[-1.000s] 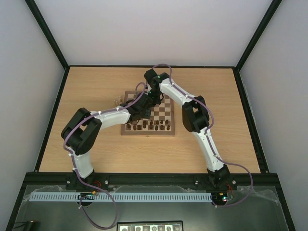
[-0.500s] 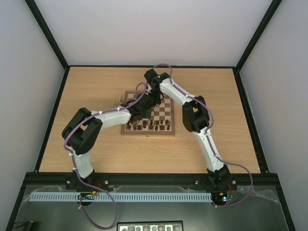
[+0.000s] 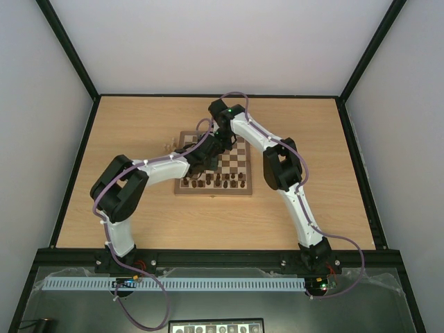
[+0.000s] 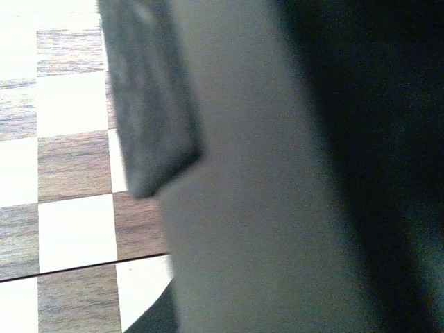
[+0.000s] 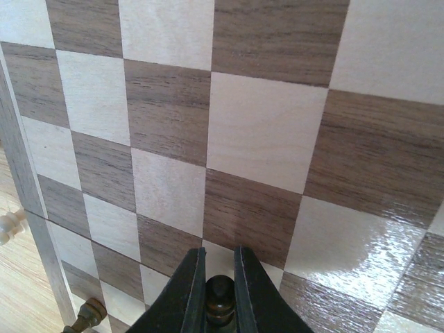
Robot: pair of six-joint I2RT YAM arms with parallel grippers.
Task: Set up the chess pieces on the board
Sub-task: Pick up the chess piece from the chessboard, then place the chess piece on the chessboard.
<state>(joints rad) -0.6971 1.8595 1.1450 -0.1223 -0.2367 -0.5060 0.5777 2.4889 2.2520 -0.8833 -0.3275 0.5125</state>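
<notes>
Our right gripper (image 5: 220, 267) pinches a dark piece (image 5: 220, 297), our left gripper (image 3: 206, 150) is closed; we should lower the piece slowly and upright onto the board (image 5: 257, 132).

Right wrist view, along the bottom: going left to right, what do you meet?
pale piece on the tabletop, off the board → brown piece at the board's edge → dark piece held in the right gripper's jaws
</notes>
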